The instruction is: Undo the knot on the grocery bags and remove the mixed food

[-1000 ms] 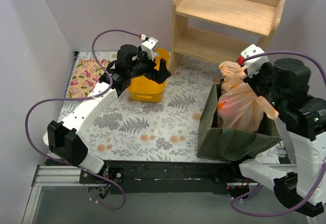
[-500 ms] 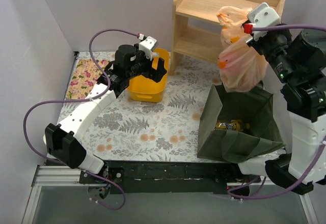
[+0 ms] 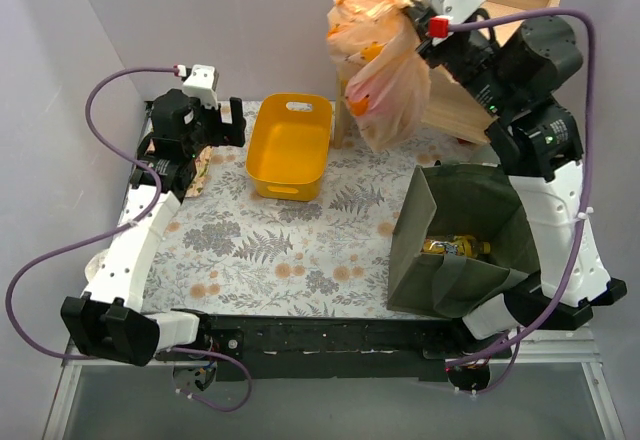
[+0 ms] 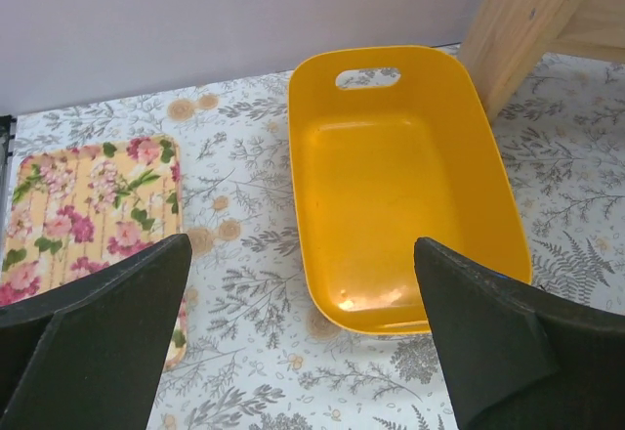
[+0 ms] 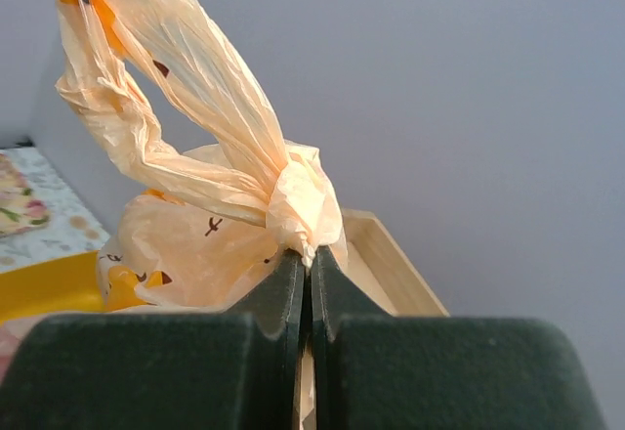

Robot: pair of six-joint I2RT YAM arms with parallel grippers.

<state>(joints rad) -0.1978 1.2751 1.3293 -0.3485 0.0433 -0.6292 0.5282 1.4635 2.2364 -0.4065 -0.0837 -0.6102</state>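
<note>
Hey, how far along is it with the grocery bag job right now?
Done: the thin tan plastic bag hangs clear of the dark green fabric tote. In hand: the right hand is shut on the bag at its knot, which is tied. To do: untie it and empty the bag; the left hand is open near the empty yellow plastic tub.

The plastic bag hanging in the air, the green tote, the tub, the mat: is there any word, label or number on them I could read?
No text here can be read.
plastic bag: small dark and orange printed marks, too blurred to read.
packet inside the green tote: print too small to read.
yellow tub, floral mat: no writing.
</note>
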